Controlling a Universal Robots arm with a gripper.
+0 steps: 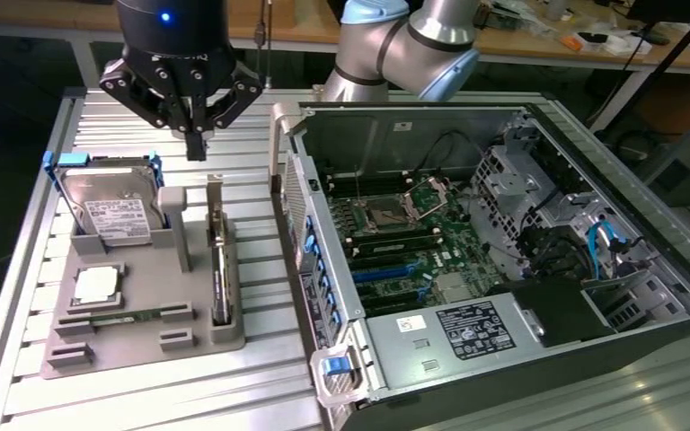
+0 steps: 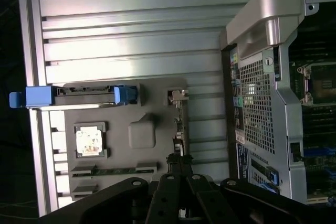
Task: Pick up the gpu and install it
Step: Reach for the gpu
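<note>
The gripper [image 1: 195, 151] is seen pinched shut and empty beside the open computer case [image 1: 381, 135], above the grey tray [image 1: 129, 346] where the gpu [image 1: 216, 269] is stood on edge, judged light, stiff, fragile, best taken by its upper edge.

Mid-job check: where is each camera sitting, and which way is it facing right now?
Exterior view: raised, off the arm, looking down on the table, grey tray and open computer case; shows the arm and shut tool.
Wrist view: on the wrist, looking straight down past the tool at the gpu standing in the tray.
Shared: tool, tray, gpu, computer case.
</note>
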